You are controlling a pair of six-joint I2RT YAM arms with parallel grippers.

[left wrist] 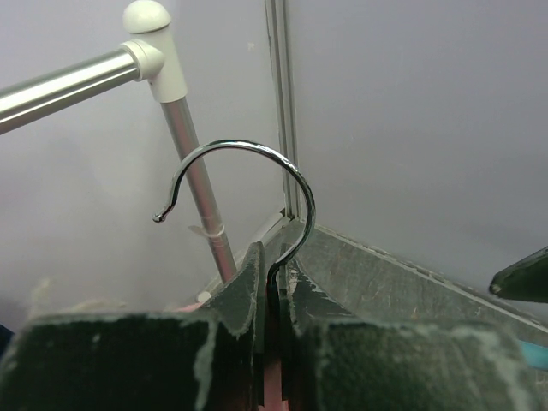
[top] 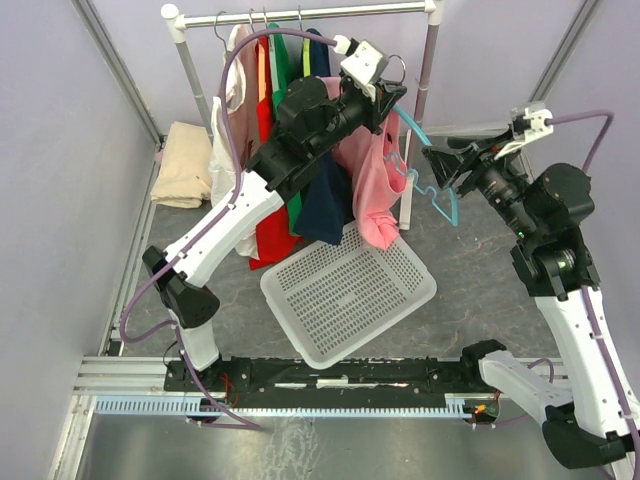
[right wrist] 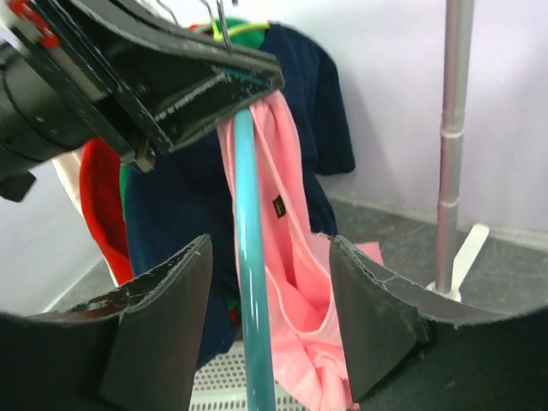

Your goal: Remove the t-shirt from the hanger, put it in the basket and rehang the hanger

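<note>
Between the spread jaws of the right claw (top: pixel 442 168) runs the bare arm of the teal hanger (right wrist: pixel 253 325), steep and nearly upright in the wrist view, with neither pad touching it. That claw is open. The pink t-shirt (top: pixel 372 190) hangs bunched just beyond the bar, on the side away from the right arm and toward the other garments on the rack rail (top: pixel 300 15). It droops over the far corner of the white basket (top: pixel 350 290) on the table.

Up at the hanger's top, the left claw (left wrist: pixel 272 300) is clamped shut on the stem of the metal hook (left wrist: pixel 248 144), which curls free in the air and is not on the rail.

So the left arm carries the hanger and is also the nearer one to the cloth. The shirt's long axis follows the hanger arm downward. By my reading, the right claw would have to shift sideways past the bar to meet fabric, since closing where it stands would catch only plastic.
</note>
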